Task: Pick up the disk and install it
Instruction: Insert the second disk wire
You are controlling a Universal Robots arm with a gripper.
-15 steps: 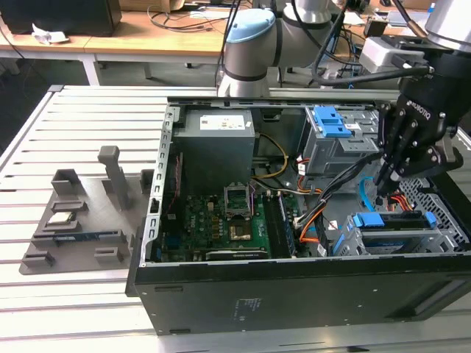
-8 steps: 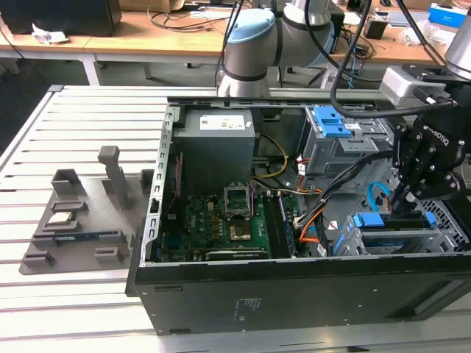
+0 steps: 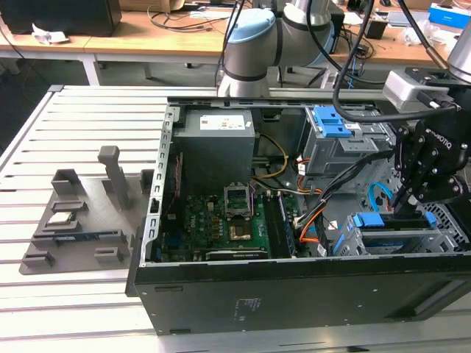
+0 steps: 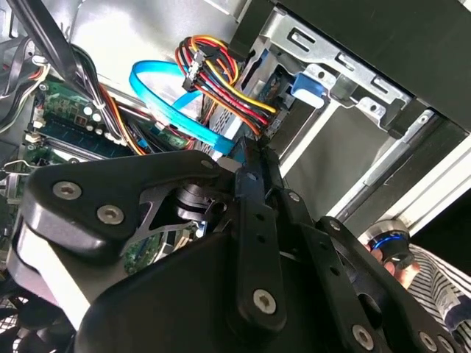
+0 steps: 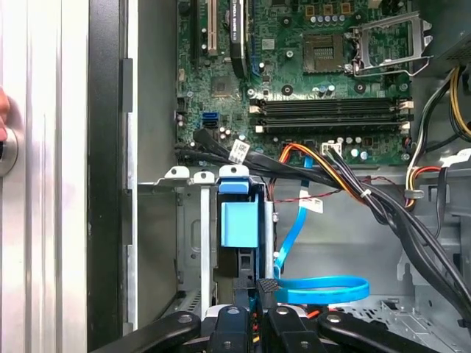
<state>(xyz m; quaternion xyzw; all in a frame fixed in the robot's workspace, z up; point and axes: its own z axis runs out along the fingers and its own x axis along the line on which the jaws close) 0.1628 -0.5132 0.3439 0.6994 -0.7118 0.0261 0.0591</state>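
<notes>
Grey plastic parts tray [image 3: 77, 220] lies at the exterior view's left on the slotted aluminium table [image 3: 88, 118], with a small square silver chip [image 3: 60, 218] resting in one of its recesses. Next comes the open black computer case [image 3: 243, 301], with its green motherboard [image 3: 213, 220] flat on the floor and the boxy grey power supply [image 3: 218, 147] behind it. Further right and farther back stands a grey metal cage with a blue plastic latch [image 3: 331, 121].

At the exterior view's near right, the silver hard drive in its bright blue bracket [image 3: 372, 223] sits edge-up inside a grey metal drive bay [image 3: 346, 246], beside the case's near wall. Its long axis runs across the exterior view, left to right. In the first wrist view its blue bracket [image 5: 239, 220] shows as a narrow strip down in the slot.

The black gripper [image 3: 407, 200] hangs over about the middle of the drive, fingers pointing down, the drive just below them. In both wrist views the jaws look drawn together, tips [image 5: 266, 285] close against the bracket, with nothing visible between them.
</notes>
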